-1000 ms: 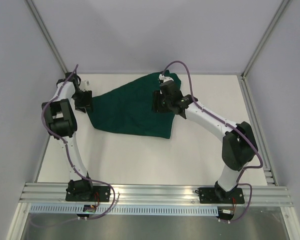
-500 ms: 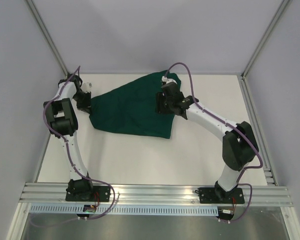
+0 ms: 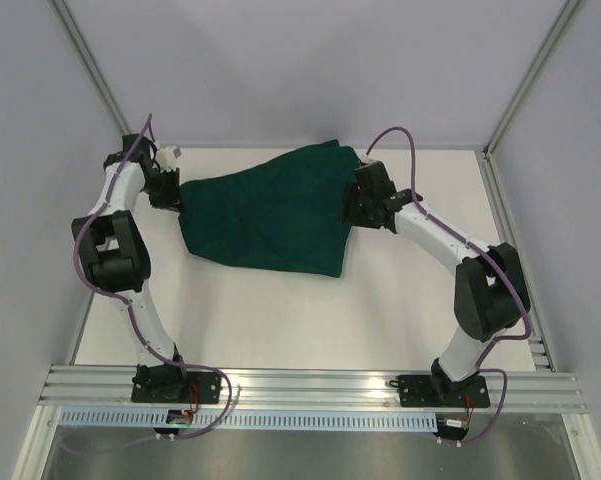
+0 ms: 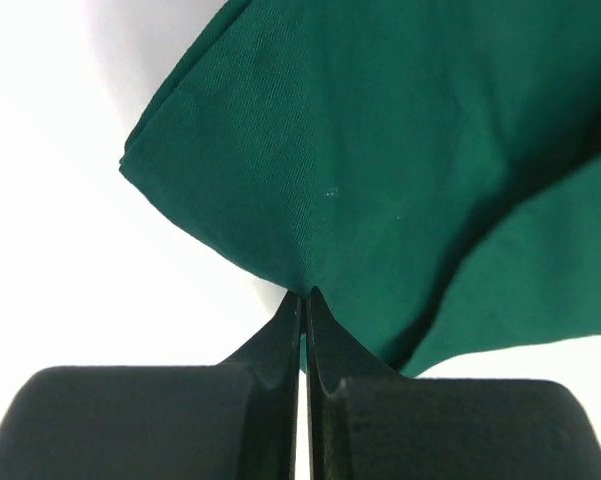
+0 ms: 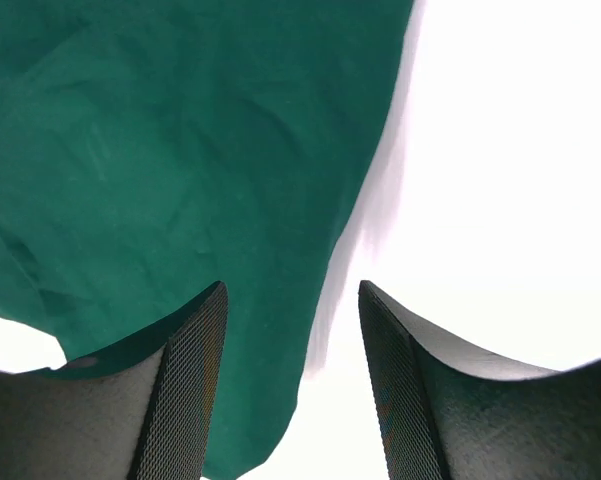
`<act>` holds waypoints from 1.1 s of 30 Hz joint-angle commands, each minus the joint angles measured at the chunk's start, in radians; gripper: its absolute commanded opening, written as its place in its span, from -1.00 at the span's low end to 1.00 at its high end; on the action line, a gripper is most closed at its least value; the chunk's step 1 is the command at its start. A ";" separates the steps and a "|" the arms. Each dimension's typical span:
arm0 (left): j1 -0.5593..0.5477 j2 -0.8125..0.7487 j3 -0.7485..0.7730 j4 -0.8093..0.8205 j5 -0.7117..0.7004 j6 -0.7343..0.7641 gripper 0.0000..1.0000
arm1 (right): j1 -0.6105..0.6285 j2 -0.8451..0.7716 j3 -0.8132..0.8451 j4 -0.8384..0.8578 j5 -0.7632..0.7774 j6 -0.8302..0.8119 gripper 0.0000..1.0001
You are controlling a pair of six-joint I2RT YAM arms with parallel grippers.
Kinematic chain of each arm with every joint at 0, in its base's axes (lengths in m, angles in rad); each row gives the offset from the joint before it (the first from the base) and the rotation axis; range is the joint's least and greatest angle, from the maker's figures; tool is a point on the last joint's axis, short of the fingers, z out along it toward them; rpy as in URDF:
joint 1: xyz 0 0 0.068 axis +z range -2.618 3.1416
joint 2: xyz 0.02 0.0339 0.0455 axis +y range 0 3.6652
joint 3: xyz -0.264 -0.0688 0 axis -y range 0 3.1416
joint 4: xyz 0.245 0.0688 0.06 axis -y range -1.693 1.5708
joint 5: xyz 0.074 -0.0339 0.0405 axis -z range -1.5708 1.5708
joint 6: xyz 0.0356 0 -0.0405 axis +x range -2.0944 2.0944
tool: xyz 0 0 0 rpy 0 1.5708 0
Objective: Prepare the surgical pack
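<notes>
The surgical pack's dark green drape lies rumpled on the white table, at the back middle. My left gripper is at its left edge. In the left wrist view the gripper is shut, its tips pinching the hem of the drape. My right gripper hangs at the drape's right edge. In the right wrist view it stands open, one finger over the drape and the other over bare table, with nothing between them.
Grey enclosure walls and slanted aluminium posts close in the table at the back and sides. An aluminium rail carrying both arm bases runs along the near edge. White tabletop lies between the drape and the rail.
My left gripper has shut and moved back along the drape's left edge, drawing that edge with it. My right gripper has moved right, from over the drape to its right edge.
</notes>
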 commanded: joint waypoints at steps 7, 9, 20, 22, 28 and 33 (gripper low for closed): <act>-0.086 -0.205 -0.044 -0.017 0.080 0.060 -1.00 | -0.019 0.077 -0.006 0.040 -0.140 0.004 0.13; -0.122 -0.245 -0.062 -0.022 0.097 0.065 -1.00 | -0.019 0.115 0.009 0.042 -0.152 0.001 0.11; -0.368 -0.336 -0.042 -0.082 0.172 0.076 -1.00 | -0.005 0.214 0.026 0.088 -0.274 0.005 -0.13; -0.429 -0.327 -0.032 -0.092 0.203 0.073 -1.00 | 0.001 0.220 0.036 0.093 -0.289 0.005 -0.15; -0.572 -0.253 0.013 -0.094 0.227 0.071 -1.00 | 0.012 0.237 0.054 0.117 -0.349 0.016 -0.20; -0.678 -0.159 0.069 -0.037 0.254 0.045 -1.00 | 0.013 0.235 0.066 0.139 -0.407 0.034 -0.21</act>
